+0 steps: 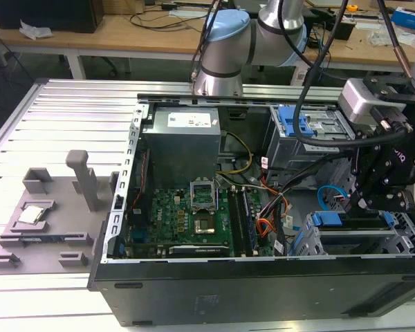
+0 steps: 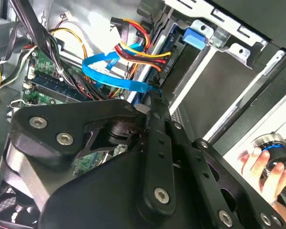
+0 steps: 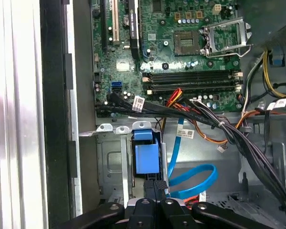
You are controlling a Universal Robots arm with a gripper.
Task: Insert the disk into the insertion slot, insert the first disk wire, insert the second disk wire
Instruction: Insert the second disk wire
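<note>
First wrist view shows us the end effector [image 3: 156, 183], fingers pinched together on the connector end of the blue disk wire [image 3: 174, 155], just beside the disk [image 3: 147, 160] already seated in the insertion slot [image 3: 109, 160].

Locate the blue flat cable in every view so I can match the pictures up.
Exterior view: the blue flat cable curves inside the case, toward the exterior view's right, past the motherboard.
Second wrist view: the cable runs beside the orange and red wires.
First wrist view: the cable loops just off the motherboard's edge.
Shared landmark: the green motherboard.
</note>
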